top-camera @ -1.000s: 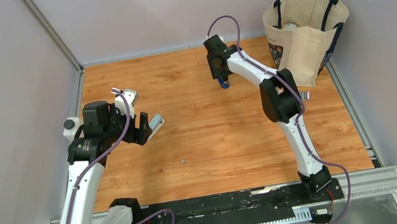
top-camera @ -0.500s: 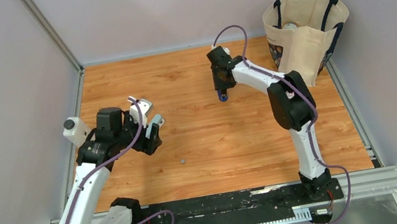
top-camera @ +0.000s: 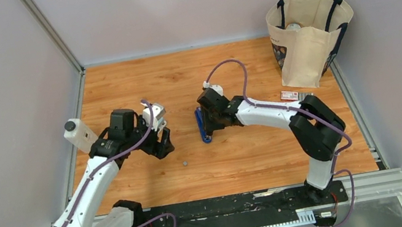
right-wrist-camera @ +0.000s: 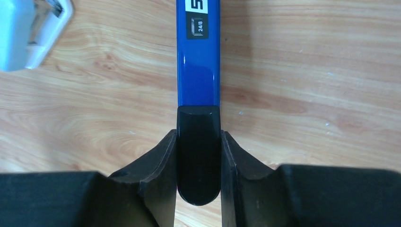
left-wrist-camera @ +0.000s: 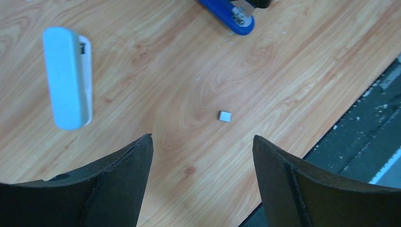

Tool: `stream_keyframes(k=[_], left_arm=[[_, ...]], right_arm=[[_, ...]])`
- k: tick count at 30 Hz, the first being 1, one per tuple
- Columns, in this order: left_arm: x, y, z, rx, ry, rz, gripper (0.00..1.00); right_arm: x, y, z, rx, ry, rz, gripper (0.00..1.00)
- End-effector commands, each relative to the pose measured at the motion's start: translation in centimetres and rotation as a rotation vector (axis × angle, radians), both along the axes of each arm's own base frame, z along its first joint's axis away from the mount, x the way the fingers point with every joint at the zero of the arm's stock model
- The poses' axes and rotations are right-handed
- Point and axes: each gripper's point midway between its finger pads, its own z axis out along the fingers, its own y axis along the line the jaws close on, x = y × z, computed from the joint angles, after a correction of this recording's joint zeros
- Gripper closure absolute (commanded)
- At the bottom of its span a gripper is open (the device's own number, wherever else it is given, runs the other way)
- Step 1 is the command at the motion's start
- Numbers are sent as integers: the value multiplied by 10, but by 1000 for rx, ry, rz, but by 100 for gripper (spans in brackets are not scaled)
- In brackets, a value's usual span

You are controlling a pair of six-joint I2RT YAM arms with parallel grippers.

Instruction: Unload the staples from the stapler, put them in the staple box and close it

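The right pincer (right-wrist-camera: 198, 138) is clenched on the black front end of the slim dark-blue stapler (right-wrist-camera: 198, 56), which is at about the middle of the wooden table (top-camera: 268, 151). The left pincer (left-wrist-camera: 202, 146) hangs released, jaws wide, above a tiny silver-grey square metal bit (left-wrist-camera: 225, 116) nearer the near edge. A pale grey-blue stapler lies close by.
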Motion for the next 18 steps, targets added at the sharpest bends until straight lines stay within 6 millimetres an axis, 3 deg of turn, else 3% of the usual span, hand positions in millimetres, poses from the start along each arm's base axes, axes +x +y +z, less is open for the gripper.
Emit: stream_keyframes(k=[1, 9, 18], left_arm=[[-1, -33, 10, -141, 12, -104, 15], [-5, -67, 3, -166, 111, -201, 15], [18, -83, -5, -138, 101, -255, 15]], right_arm=[[19, 21, 69, 286, -141, -146, 100], [18, 29, 115, 511, -205, -218, 100], [1, 30, 145, 634, -217, -211, 100]])
